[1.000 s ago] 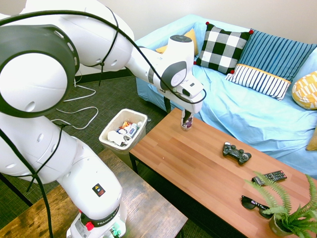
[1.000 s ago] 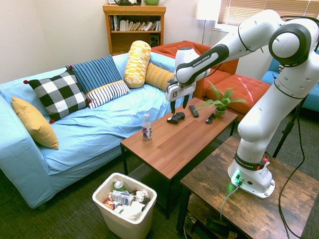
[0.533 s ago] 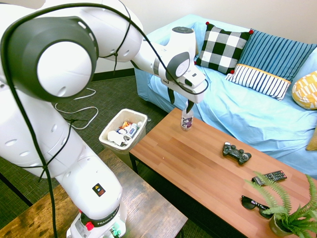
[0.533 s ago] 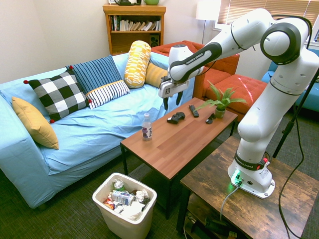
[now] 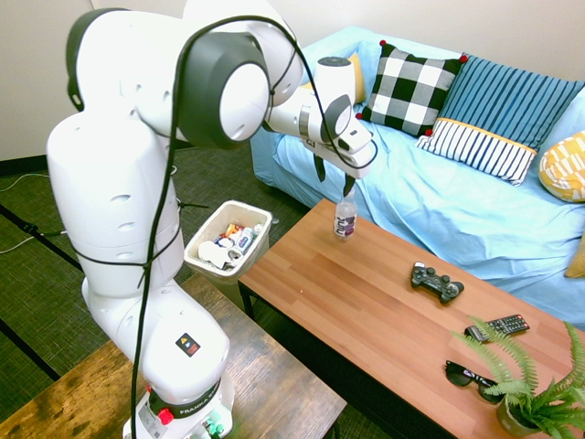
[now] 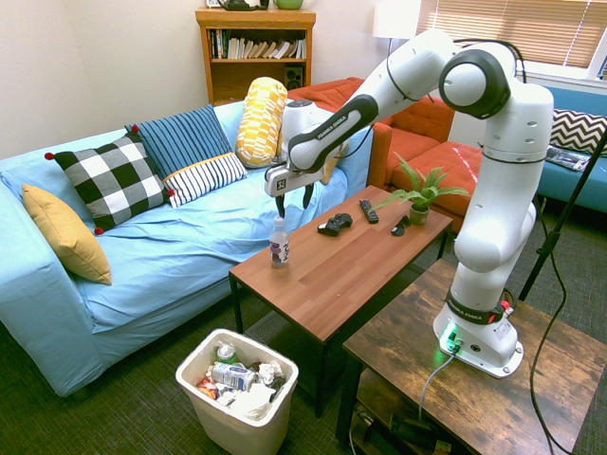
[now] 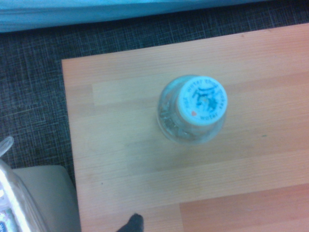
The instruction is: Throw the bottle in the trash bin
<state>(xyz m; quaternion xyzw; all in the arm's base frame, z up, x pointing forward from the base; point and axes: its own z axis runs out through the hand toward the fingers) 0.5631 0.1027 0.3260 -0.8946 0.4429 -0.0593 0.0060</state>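
The clear bottle (image 5: 345, 219) (image 6: 279, 243), white cap and dark purple label band, stands upright near the sofa-side corner of the wooden coffee table (image 5: 366, 315) (image 6: 332, 280). My gripper (image 5: 335, 180) (image 6: 295, 201) hangs open just above it, fingers pointing down, holding nothing. The wrist view looks straight down on the bottle's cap (image 7: 200, 100). The white trash bin (image 5: 203, 245) (image 6: 223, 427) stands on the carpet off the table's end, holding several wrappers and cans.
A game controller (image 5: 436, 282) (image 6: 334, 224), a remote (image 5: 496, 326) (image 6: 368, 210), sunglasses (image 5: 471, 378) and a potted fern (image 5: 539, 393) (image 6: 417, 199) lie further along the table. A blue sofa (image 5: 457, 206) with cushions runs behind it.
The arm has swung along the table toward the bin end, carrying the open gripper from a short way off to just above the bottle. The bottle has not moved.
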